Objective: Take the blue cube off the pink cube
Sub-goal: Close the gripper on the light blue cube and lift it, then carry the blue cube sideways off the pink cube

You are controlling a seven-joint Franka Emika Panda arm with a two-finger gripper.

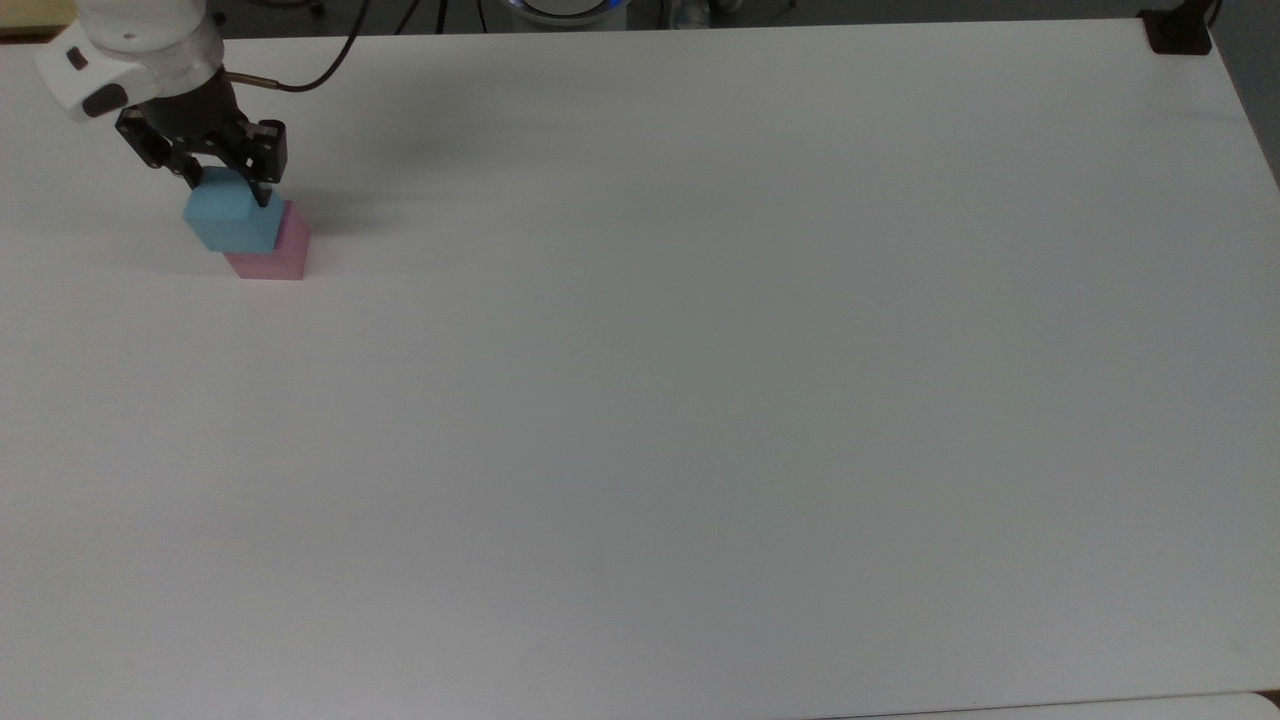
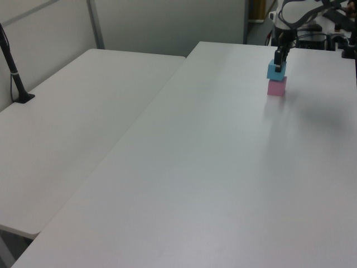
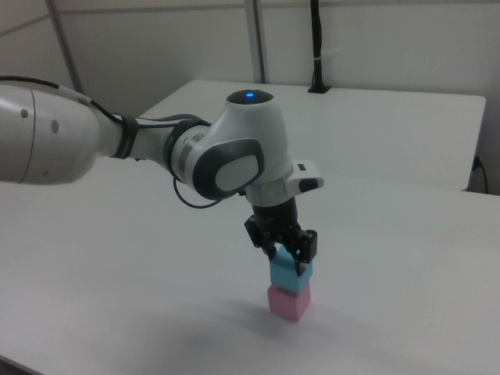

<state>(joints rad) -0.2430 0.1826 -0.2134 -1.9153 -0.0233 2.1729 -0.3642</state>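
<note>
The blue cube (image 1: pixel 225 222) is held between the black fingers of my gripper (image 1: pixel 226 190), which is shut on its upper half. It sits directly over the pink cube (image 1: pixel 272 255) near the top view's upper left corner of the white table (image 1: pixel 640 400). In the left view the blue cube (image 2: pixel 275 70) is stacked above the pink cube (image 2: pixel 276 87), with the gripper (image 2: pixel 278 61) coming down from above. In the right view the blue cube (image 3: pixel 290 273) looks slightly tilted above the pink cube (image 3: pixel 287 301); whether they still touch I cannot tell. The gripper (image 3: pixel 287 262) points straight down.
A second white table (image 2: pixel 83 123) adjoins on the left view's left, with a black post (image 2: pixel 14 72) mounted on it. A black clamp (image 1: pixel 1180 35) sits at the top view's upper right table corner. A cable (image 1: pixel 320 60) trails from the wrist.
</note>
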